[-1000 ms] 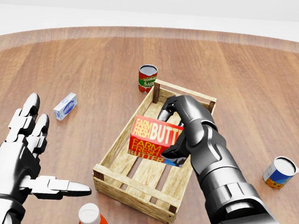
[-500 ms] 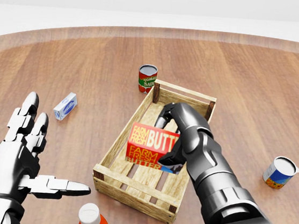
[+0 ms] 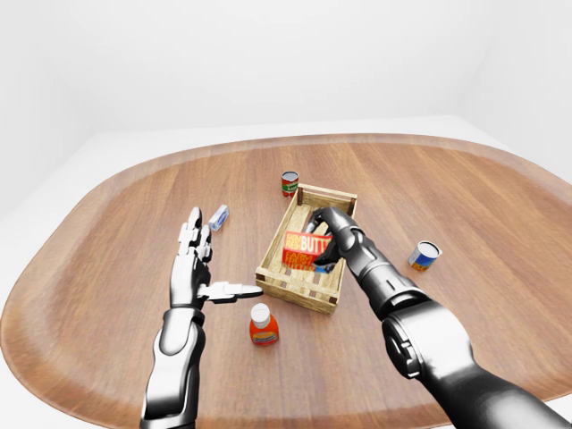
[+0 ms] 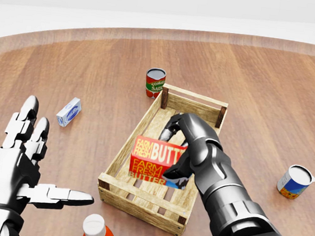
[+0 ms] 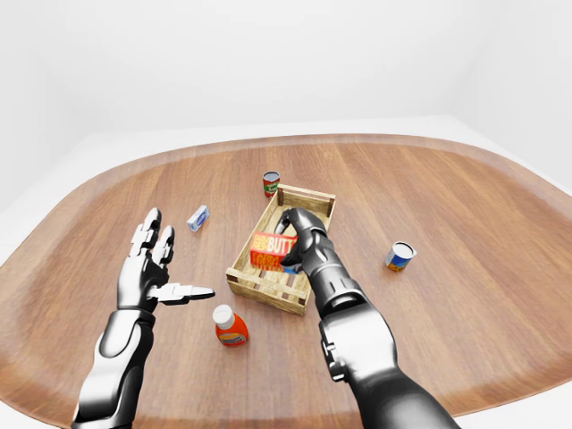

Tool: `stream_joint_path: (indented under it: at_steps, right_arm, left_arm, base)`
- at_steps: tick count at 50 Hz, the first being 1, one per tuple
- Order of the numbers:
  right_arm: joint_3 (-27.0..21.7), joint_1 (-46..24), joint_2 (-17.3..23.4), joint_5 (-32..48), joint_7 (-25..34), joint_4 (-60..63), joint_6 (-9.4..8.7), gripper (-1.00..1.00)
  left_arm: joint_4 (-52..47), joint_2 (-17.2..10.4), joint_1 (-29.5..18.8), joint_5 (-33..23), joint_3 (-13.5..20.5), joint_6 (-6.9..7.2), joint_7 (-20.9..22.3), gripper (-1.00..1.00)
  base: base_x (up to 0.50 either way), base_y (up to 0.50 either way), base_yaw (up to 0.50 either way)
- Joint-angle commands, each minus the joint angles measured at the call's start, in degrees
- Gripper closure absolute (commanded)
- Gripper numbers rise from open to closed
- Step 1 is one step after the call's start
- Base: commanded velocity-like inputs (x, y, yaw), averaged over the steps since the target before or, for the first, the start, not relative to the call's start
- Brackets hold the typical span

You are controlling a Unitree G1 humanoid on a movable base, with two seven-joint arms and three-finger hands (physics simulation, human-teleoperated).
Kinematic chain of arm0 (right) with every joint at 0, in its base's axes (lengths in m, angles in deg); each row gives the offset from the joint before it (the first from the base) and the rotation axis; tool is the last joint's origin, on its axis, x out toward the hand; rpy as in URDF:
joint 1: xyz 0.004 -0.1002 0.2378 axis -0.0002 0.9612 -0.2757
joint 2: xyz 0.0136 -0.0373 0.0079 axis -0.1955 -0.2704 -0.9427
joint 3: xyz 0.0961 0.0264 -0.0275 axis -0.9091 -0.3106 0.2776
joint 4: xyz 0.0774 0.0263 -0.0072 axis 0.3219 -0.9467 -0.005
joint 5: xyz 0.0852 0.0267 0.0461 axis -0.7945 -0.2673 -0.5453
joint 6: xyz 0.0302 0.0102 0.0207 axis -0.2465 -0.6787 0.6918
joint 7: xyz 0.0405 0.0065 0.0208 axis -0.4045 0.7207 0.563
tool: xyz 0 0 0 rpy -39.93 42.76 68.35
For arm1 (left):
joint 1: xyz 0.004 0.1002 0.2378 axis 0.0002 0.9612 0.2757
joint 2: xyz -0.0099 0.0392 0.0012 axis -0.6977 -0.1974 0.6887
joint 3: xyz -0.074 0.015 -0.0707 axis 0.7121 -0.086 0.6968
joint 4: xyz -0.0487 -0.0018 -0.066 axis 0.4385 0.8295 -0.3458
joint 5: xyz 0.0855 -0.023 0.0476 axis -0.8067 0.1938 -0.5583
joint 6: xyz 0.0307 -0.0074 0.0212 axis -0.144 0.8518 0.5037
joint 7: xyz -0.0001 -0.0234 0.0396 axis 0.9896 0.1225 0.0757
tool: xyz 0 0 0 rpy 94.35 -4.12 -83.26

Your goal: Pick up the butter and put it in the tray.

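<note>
In the left-eye view, the right hand (image 3: 323,243) is reaching into the wooden tray (image 3: 335,291) with its fingers closing round the butter (image 3: 304,249), a red box. The left hand (image 3: 198,273) is hovering over the brown surface (image 3: 107,259) to the left of the tray, fingers spread apart and holding nothing. A bottle with a white cap (image 3: 262,325) is standing near the bottom, below the tray.

In the head view, the butter's lettering is reading "FARM FRESH BUTT…" in yellow and white on its top face, with "FARM FRESH BUTTER" again on the side facing the camera; the right hand's fingers are covering the box's right end. The box is sitting tilted inside the tray's walls; whether it is touching the slats I cannot tell. A red can (image 4: 155,82) with a green band, its label seeming to read "TOMATO SAUCE", is standing just beyond the tray's top left corner. A small blue and white carton (image 4: 69,111) is lying to the left, its print too small to read. A blue can with an orange label (image 4: 295,182) is standing upright at the right.

The right-eye view is showing the same layout, the tray's rim enclosing hand and box.
</note>
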Motion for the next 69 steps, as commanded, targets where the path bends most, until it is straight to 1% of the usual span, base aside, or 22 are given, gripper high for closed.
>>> stream_joint_path:
  at_steps: [1,2,26,30,34,35,41,45,47,49,50,54,55,57,58,59,60,61,66,69]
  right_arm:
    - [-2.5,-3.4,-0.4,-2.3,-0.8,-6.6,0.0,-0.71]
    - [-2.5,-3.4,-0.5,-2.3,-0.6,-6.6,0.0,-1.0]
    - [-1.9,-3.0,-1.1,-1.9,-0.8,-6.5,0.0,-1.0]
    - [-2.0,-3.8,-1.2,-2.4,0.2,-6.2,0.0,-1.0]
    - [-3.0,-5.8,-0.7,-5.1,2.1,-5.4,0.0,-1.0]
    - [-3.8,-7.2,-0.3,-6.7,2.8,-4.7,0.0,-1.0]
    - [-4.7,-11.2,1.2,-13.9,7.0,-0.9,0.0,-1.0]
    - [-4.2,-11.4,1.8,-18.3,9.2,3.4,0.0,-1.0]
    - [-3.6,-10.7,2.0,-19.9,10.9,7.0,0.0,-1.0]
    - [-3.6,-8.0,2.3,-22.6,14.1,17.2,0.0,-1.0]
    - [-3.2,-5.7,2.6,-23.8,16.6,24.9,0.0,-1.0]
    - [-3.3,-0.4,3.8,-27.2,19.4,42.8,0.0,-1.0]
    - [-3.2,1.8,4.2,-27.5,19.9,49.8,0.0,-1.0]
    - [-2.4,4.5,4.2,-28.0,21.5,58.3,0.0,-1.0]
    - [-1.9,6.5,4.2,-28.0,22.6,64.8,0.0,-1.0]
    - [-1.9,6.7,4.2,-28.0,22.7,65.4,0.0,-1.0]
    - [-2.0,8.4,4.0,-28.3,23.0,71.1,0.0,-1.0]
    - [-1.7,9.4,4.1,-28.2,23.3,74.1,0.0,-1.0]
    - [-1.9,15.0,3.8,-29.2,23.8,87.2,0.0,-1.0]
    - [-1.2,19.8,3.7,-29.6,23.5,94.6,0.0,-1.0]
  left_arm:
    - [6.3,0.0,-2.5,-0.9,-0.2,0.0,-1.3,-1.0]
    - [6.5,0.0,-2.4,-0.9,-0.3,0.0,-1.3,-1.0]
    - [6.4,0.1,-2.3,-0.9,-0.3,0.0,-1.3,-1.0]
    - [6.4,0.1,-2.3,-1.0,-0.4,0.0,-1.3,-1.0]
    - [6.5,0.1,-2.2,-1.2,-0.6,0.0,-1.4,-1.0]
    - [6.4,0.1,-2.2,-1.1,-0.6,0.0,-1.3,-1.0]
    - [6.5,0.1,-2.3,-1.1,-0.5,0.0,-1.4,-1.0]
    - [6.0,0.1,-2.1,-1.1,-0.6,0.0,-1.4,-1.0]
    - [5.8,0.1,-2.0,-1.1,-0.6,0.0,-1.4,-1.0]
    - [5.9,0.1,-2.0,-1.1,-0.5,0.0,-1.4,-1.0]
    - [5.7,0.1,-2.1,-1.1,-0.5,0.0,-1.3,-1.0]
    - [6.1,0.1,-2.2,-1.1,-0.4,0.0,-1.3,-1.0]
    - [5.9,0.0,-2.2,-1.0,-0.3,0.0,-1.3,-1.0]
    - [6.1,0.0,-2.3,-0.9,-0.2,0.0,-1.3,-1.0]
    - [6.2,0.0,-2.4,-1.0,-0.2,0.0,-1.4,-1.0]
    - [6.2,0.0,-2.4,-1.0,-0.2,0.0,-1.4,-1.0]
    - [6.1,0.0,-2.3,-0.9,-0.2,0.0,-1.3,-1.0]
    - [5.9,0.0,-2.3,-0.9,-0.1,0.0,-1.3,-1.0]
    - [5.6,0.0,-2.1,-0.9,-0.2,0.0,-1.3,-1.0]
    - [5.7,0.1,-2.0,-1.0,-0.3,0.0,-1.3,-1.0]
  base:
    - [0.0,0.0,0.0]
    - [0.0,0.0,0.0]
    - [0.0,0.0,0.0]
    - [0.0,0.0,0.0]
    - [0.0,0.0,0.0]
    - [0.0,0.0,0.0]
    - [0.0,0.0,0.0]
    - [0.0,0.0,0.0]
    - [0.0,0.0,0.0]
    - [0.0,0.0,0.0]
    - [0.0,0.0,0.0]
    - [0.0,0.0,0.0]
    - [0.0,0.0,0.0]
    - [0.0,0.0,0.0]
    - [0.0,0.0,0.0]
    - [0.0,0.0,0.0]
    - [0.0,0.0,0.0]
    - [0.0,0.0,0.0]
    - [0.0,0.0,0.0]
    - [0.0,0.0,0.0]
